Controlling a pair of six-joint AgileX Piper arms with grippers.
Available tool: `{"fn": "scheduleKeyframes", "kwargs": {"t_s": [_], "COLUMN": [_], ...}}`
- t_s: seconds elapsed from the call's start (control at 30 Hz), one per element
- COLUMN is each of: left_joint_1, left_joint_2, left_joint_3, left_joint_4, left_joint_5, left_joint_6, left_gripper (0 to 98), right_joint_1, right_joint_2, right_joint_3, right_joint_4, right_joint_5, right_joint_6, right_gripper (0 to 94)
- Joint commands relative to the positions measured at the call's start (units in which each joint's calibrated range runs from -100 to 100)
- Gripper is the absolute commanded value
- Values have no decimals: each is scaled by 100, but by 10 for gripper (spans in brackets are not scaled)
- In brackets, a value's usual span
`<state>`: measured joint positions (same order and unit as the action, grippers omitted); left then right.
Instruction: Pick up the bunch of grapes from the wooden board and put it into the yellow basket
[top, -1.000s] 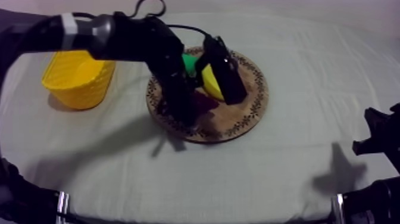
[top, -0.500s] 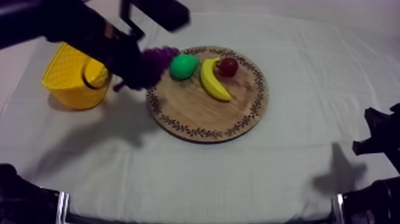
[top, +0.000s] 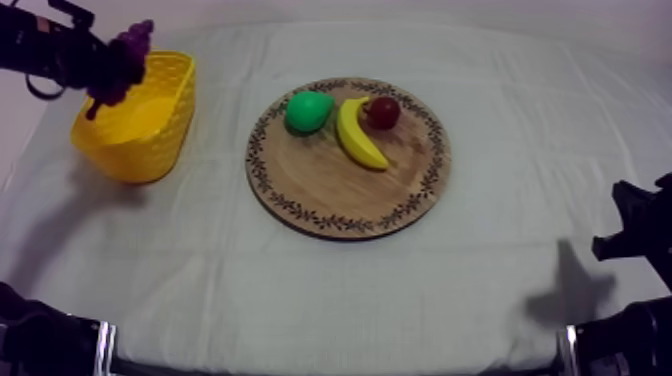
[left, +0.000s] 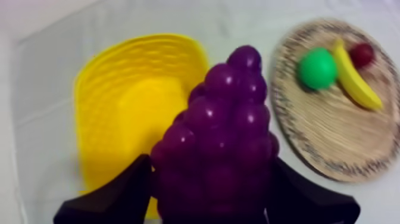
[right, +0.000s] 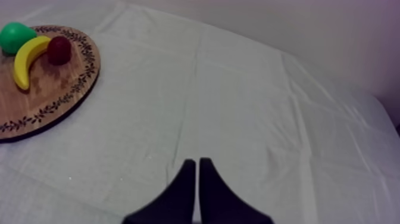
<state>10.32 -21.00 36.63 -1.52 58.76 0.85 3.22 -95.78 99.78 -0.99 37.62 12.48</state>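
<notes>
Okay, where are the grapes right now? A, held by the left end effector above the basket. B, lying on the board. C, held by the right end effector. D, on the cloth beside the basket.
A: the left end effector is shut on the grapes above the basket; the board holds just the pear, banana and small red fruit.

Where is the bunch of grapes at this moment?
The bunch of grapes hangs at the top view's far left, over the yellow basket, held by the left gripper, off the wooden board.
</notes>
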Motion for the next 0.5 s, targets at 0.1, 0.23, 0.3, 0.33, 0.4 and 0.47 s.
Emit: {"fn": "scheduleKeyframes", "kwargs": {"t_s": [0.1,0.23,0.3,0.33,0.4,0.47], "left_joint_1": [-689,-879,-938,-963,-996,-1015], "left_joint_2": [466,902,1132,1248,1469,1690], "left_joint_3": [-457,-696,-746,-761,-751,-715], "left_joint_4": [-7,-14,-16,-16,-16,-13], "left_joint_5": [10,-89,-177,-227,-357,-502], "left_joint_6": [-29,-16,-10,-9,-4,-2], "left_gripper": [567,581,586,587,591,594], "right_joint_1": [-1,-1,-1,-1,-1,-1], "right_joint_2": [2,2,2,2,2,2], "right_joint_3": [-1,-1,-1,-1,-1,-1], "right_joint_4": [-1,-1,-1,-1,-1,-1], "right_joint_5": [-4,-4,-4,-4,-4,-4], "right_joint_6": [0,0,0,0,0,0], "right_gripper": [3,3,3,3,3,3]}}
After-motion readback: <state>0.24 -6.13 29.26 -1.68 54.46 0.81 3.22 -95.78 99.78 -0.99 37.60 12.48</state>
